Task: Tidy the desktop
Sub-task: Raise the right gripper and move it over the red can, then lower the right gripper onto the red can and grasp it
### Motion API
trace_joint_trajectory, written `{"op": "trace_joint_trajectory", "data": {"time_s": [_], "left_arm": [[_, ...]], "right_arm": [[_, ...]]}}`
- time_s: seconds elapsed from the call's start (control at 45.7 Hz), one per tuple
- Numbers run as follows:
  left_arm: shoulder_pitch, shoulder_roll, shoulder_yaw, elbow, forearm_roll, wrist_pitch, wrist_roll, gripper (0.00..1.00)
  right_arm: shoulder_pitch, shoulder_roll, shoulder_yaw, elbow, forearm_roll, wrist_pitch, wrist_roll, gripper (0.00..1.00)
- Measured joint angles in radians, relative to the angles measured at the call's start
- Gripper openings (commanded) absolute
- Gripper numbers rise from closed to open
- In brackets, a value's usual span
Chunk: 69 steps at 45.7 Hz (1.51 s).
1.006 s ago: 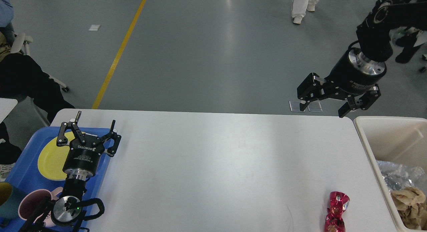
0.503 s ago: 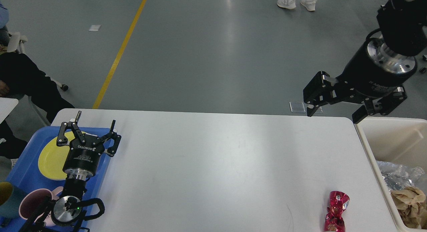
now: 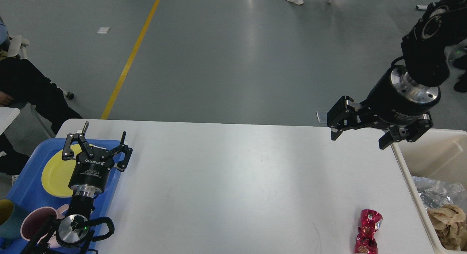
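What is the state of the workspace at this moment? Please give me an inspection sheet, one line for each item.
Surface: the desktop is white and mostly bare.
Job's things: a crumpled red wrapper lies near the front right edge.
Clutter: a blue tray at the left holds a yellow plate and a pink mug; a beige bin at the right holds crumpled waste.
Grippers: the left gripper is open and empty over the tray; the right gripper is open and empty above the far right corner.
Cables: a black cable loops at the left arm.
Surroundings: grey floor with a yellow line; people's legs at the edges.
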Motion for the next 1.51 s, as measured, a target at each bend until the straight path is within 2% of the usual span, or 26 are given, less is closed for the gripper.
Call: {"op": "trace_joint_trajectory", "data": {"time_s": [0.109,0.241,0.416,0.547,0.809,0.875,1.225,1.509], "left_arm": [[0.000,0.000,0.000,0.000,0.000,0.000,0.000,0.96],[0.000,0.000,0.000,0.000,0.000,0.000,0.000,0.96],[-0.001,0.000,0.000,0.000,0.000,0.000,0.000,0.96],[-0.001,0.000,0.000,0.000,0.000,0.000,0.000,0.96],[0.000,0.000,0.000,0.000,0.000,0.000,0.000,0.96],[0.000,0.000,0.000,0.000,0.000,0.000,0.000,0.96],[0.000,0.000,0.000,0.000,0.000,0.000,0.000,0.96],[0.000,0.000,0.000,0.000,0.000,0.000,0.000,0.96]], "right_arm": [[-0.020,-0.004,-0.008,0.009,-0.014,0.001,0.004,0.97],[-0.080,-0.043,-0.013,0.010,-0.042,-0.006,0.004,0.90],[-0.240,-0.085,-0.014,0.009,-0.107,-0.042,-0.006,0.91],[-0.372,-0.084,-0.007,-0.001,-0.123,-0.139,-0.008,0.97],[-0.674,-0.083,0.041,-0.069,-0.126,-0.411,-0.009,0.97],[-0.743,-0.078,0.048,-0.102,-0.126,-0.451,-0.009,0.97],[-0.989,-0.041,0.094,-0.242,-0.116,-0.600,-0.009,0.97],[-1.067,-0.032,0.147,-0.300,-0.115,-0.621,-0.009,0.97]]}}
